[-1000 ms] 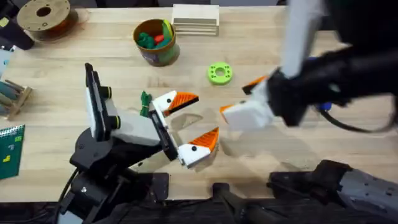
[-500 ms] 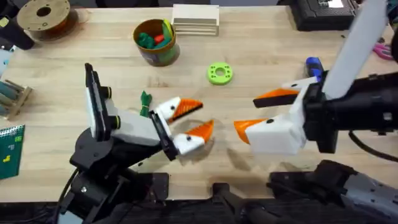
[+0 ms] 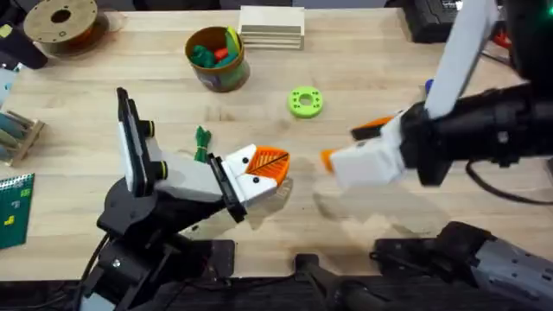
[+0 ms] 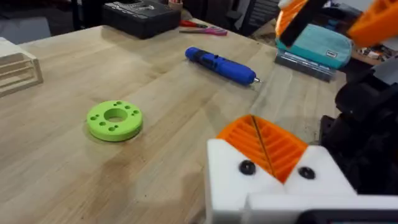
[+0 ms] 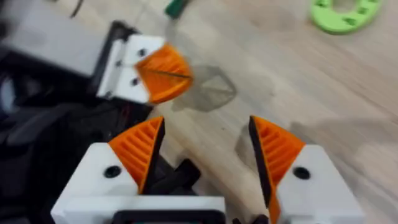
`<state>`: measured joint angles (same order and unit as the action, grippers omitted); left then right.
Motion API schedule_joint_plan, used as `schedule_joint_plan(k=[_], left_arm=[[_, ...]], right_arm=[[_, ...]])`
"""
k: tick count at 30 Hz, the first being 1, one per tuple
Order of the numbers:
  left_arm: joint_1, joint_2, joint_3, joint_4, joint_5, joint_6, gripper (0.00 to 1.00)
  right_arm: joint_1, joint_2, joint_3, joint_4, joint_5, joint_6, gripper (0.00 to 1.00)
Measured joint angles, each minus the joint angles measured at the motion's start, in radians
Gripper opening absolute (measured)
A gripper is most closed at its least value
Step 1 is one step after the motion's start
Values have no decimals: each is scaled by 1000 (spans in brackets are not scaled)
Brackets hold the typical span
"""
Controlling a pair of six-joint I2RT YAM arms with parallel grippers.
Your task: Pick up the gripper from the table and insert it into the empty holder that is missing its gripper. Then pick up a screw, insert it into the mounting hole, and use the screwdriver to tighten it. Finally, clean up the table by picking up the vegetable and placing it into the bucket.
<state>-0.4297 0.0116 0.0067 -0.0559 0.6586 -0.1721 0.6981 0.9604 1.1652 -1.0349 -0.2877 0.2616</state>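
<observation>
My left gripper (image 3: 266,166) (image 4: 261,143) rests low over the table's middle, its two orange ribbed pads pressed together with nothing between them. The right gripper (image 3: 344,145) (image 5: 205,152) hovers just to its right, open, orange pads apart, pointing at it. All white holder blocks in view carry orange pads. A small dark green vegetable (image 3: 202,138) (image 5: 176,6) lies left of the left gripper. Farther back stands the olive-gold bucket (image 3: 216,79), holding toy vegetables. The blue screwdriver (image 4: 221,64) (image 3: 429,86) lies at the right, mostly behind the right arm in the overhead view. The loose gripper and the screw are out of view.
A bright green ring disc (image 3: 304,102) (image 4: 115,118) (image 5: 345,12) lies between bucket and right gripper. A wooden block (image 3: 271,26) and a brown spool (image 3: 60,22) sit along the back. Red scissors (image 4: 199,28) and a teal case (image 4: 323,46) lie far right.
The left gripper's fingers have closed from wide open to pads touching. The right gripper swung right, then back left toward the left gripper, staying open.
</observation>
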Motion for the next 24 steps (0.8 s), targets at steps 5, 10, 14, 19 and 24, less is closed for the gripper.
schedule_joint_plan(k=[5,10,14,19,24], left_arm=[[0,0,0,0,0,0,5],[0,0,0,0,0,0,5],[0,0,0,0,0,0,5],[0,0,0,0,0,0,5],[0,0,0,0,0,0,5]], right_arm=[[-219,25,0,-77,42,-1,815],[-497,107,-1,-72,66,-75,815],[-689,190,-1,-13,135,-167,815],[-864,321,-1,72,213,-300,815],[-948,464,-1,135,239,-452,816]])
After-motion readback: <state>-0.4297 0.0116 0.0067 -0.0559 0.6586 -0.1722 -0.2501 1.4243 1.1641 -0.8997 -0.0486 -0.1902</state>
